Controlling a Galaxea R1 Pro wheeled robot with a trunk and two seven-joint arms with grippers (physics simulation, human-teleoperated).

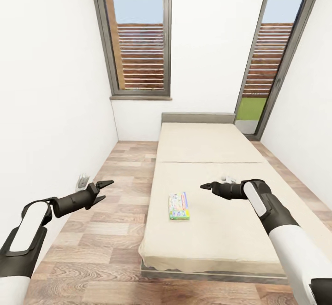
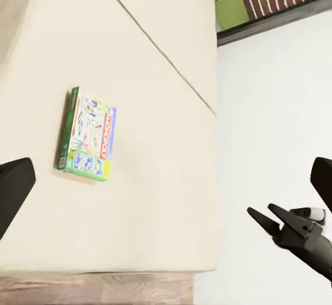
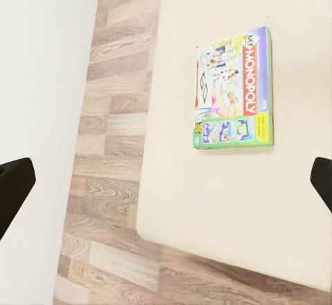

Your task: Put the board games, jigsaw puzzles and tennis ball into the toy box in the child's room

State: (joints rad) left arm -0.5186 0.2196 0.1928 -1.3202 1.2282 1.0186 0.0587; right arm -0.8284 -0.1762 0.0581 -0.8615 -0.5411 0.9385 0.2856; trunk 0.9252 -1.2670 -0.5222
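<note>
One board game (image 1: 179,206), a flat green-edged box lettered "Monopoly", lies face up on the cream bed (image 1: 207,231) near its left edge. The same board game (image 2: 87,134) (image 3: 234,89) appears in both wrist views, with black fingertips (image 2: 14,187) (image 3: 14,184) spread wide at the frame edges. My left gripper (image 1: 107,190) hangs open over the floor, left of the bed. Open too, my right gripper (image 1: 206,187) hovers above the bed, right of the box and beyond it. The right arm's small pale wrist camera is half hidden behind the gripper. The table and toy box are out of view.
The bed fills the middle of a narrow white-walled room, with a strip of wood plank floor (image 1: 115,231) along its left side. My left arm's wrist camera shows against the left wall. Two tall windows (image 1: 138,38) stand at the far end.
</note>
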